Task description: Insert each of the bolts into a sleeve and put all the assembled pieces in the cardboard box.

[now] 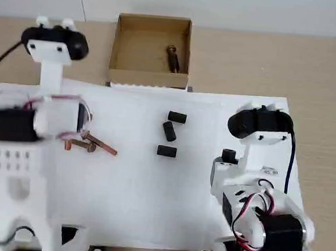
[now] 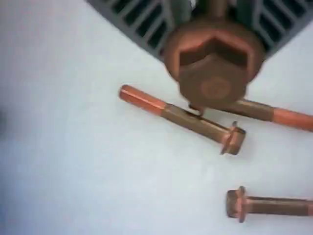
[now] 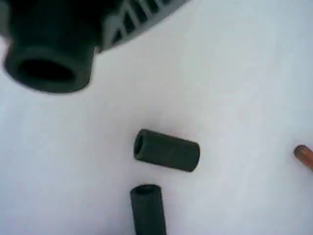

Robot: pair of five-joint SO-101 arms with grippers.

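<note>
Left gripper [image 2: 215, 17] clamps one copper hex bolt [image 2: 213, 68], right gripper [image 3: 63, 27] one black tubular sleeve [image 3: 49, 66]. Three loose bolts [image 2: 183, 117] lie left, three sleeves [image 1: 169, 131] centre.

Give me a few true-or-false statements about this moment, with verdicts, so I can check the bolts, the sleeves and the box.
1. The left pincer grips a copper-coloured bolt. True.
2. The cardboard box is empty. False: one assembled piece lies in it.
3. The right pincer grips a black sleeve. True.
4. Five sleeves lie loose near the box. False: three loose sleeves lie on the white paper.
</note>
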